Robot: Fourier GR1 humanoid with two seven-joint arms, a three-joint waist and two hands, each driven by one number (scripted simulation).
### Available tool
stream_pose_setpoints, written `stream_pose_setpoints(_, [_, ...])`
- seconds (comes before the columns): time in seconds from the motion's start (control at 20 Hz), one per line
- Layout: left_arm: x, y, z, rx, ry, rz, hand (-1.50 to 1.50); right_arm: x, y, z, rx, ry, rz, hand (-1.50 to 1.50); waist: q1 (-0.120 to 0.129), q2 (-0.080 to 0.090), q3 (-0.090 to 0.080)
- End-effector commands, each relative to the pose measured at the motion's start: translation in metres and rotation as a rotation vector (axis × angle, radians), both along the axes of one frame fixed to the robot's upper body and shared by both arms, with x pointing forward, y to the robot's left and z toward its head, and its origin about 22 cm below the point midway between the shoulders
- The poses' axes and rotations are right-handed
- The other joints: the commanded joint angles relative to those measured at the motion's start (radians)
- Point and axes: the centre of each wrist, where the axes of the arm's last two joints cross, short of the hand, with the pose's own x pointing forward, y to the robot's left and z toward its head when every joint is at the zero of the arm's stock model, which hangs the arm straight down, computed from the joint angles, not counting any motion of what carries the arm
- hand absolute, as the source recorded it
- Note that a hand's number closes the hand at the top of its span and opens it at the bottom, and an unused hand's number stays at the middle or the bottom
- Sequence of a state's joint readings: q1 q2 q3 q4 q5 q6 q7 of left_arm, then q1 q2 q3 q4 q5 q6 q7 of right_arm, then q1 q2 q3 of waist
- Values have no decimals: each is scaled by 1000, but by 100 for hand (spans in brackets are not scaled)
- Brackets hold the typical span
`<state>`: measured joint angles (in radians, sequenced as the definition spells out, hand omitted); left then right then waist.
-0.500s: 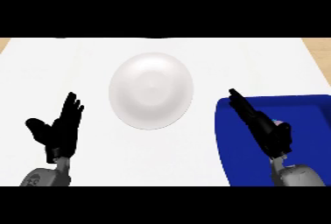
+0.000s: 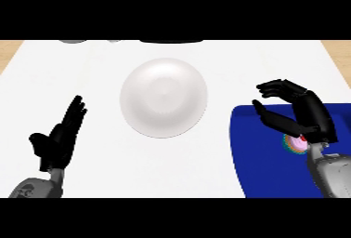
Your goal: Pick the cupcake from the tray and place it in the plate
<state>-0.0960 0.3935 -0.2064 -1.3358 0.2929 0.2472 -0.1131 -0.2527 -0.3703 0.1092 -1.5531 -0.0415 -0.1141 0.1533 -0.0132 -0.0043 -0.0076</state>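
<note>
Step in hand: reach for the grasp, nothing lifted yet.

- Right hand point(image 2: 312, 116) hovers over the far edge of the blue tray point(image 2: 267, 162). Fingers arched, thumb tip close below their tips; nothing is held.
- Cupcake point(image 2: 295, 142) sits on the tray near the middle of its visible part, partly hidden behind the wrist. A pink top and a coloured wrapper edge show.
- White plate point(image 2: 163, 97) lies mid-counter, left of the tray, with nothing on it.
- Left hand point(image 2: 60, 135) rests with fingers straight near the counter's point(image 2: 137, 172) left front corner.

Next move, as I judge it: draw the hand back and down around the cupcake, close on it, then carry it left. The path to the plate looks free. The tray's rim may need clearing.
</note>
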Motion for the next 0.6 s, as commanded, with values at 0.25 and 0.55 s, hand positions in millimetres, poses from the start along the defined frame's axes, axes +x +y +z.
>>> stream_pose_setpoints(0.25, [-11,20,-8,26,-9,-75,0,-62,1,-60,-46,-267,-155,-150,6,3,8])
stream_pose_setpoints(0.55, [-22,14,-16,15,-29,-64,0,-99,-13,-33,-158,-281,-304,-150,6,1,7])
